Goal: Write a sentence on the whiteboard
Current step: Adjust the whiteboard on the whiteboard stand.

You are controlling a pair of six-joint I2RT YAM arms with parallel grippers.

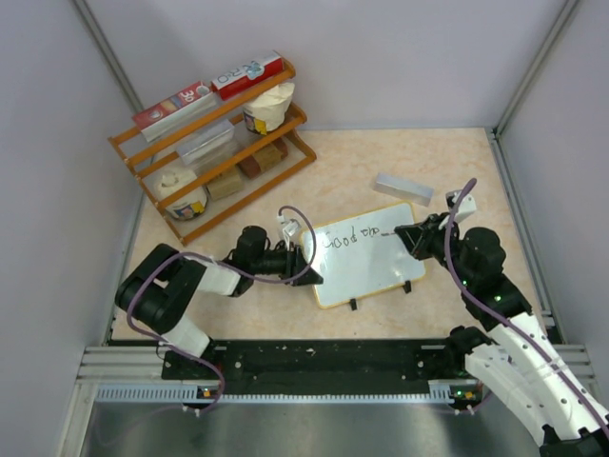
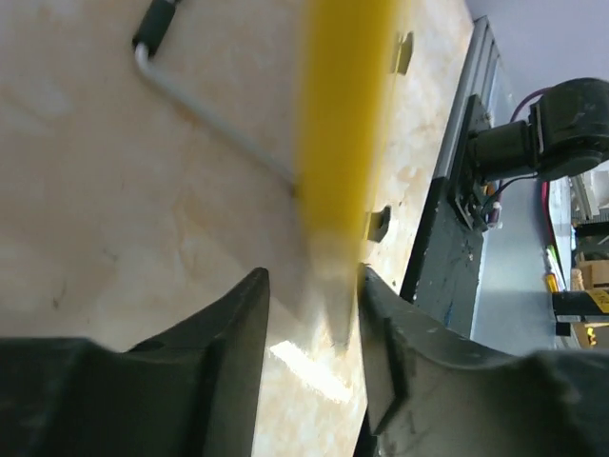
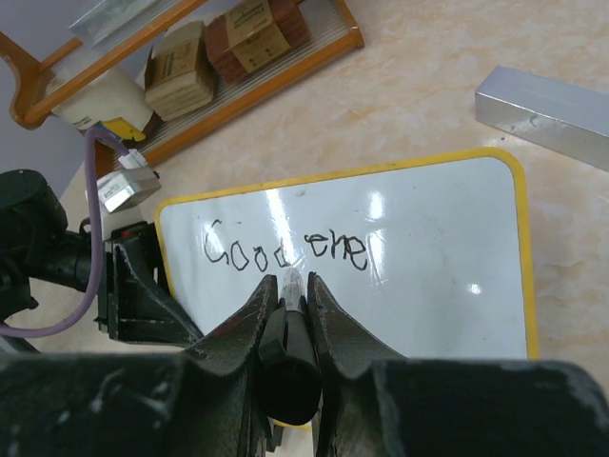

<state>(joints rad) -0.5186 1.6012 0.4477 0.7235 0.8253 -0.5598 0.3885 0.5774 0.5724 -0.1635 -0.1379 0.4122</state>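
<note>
Centre of the counter (image 1: 457, 162): whiteboard (image 1: 371, 271), propped up at a tilt and slightly askew, white face up, yellow-tan frame, rounded corners, two small black feet at its near edge.

- Sentence (image 3: 285, 249): one line of thin black handwriting along the far half of the board, beginning "Good"; the letters after that are hard to read.
- Left claw (image 1: 306, 255): at the board's left edge. In the wrist view its fingers (image 2: 228, 324) stand parted on either side of the blurred yellow frame (image 2: 347, 114), with a gap showing on one side; not clamped.
- Right claw (image 3: 290, 286): over the board's right part, closed on a black marker (image 3: 288, 367). The marker's tip meets the white surface just below the lettering.
- Grey block (image 1: 402, 188): small, metallic, rectangular, on the counter just beyond the board's far right corner, apart from it.
- Wooden rack (image 1: 249, 197): orange-brown, three tiers, far left of the counter, well apart from the board; holds boxes, brown packets and white tubs.
</note>
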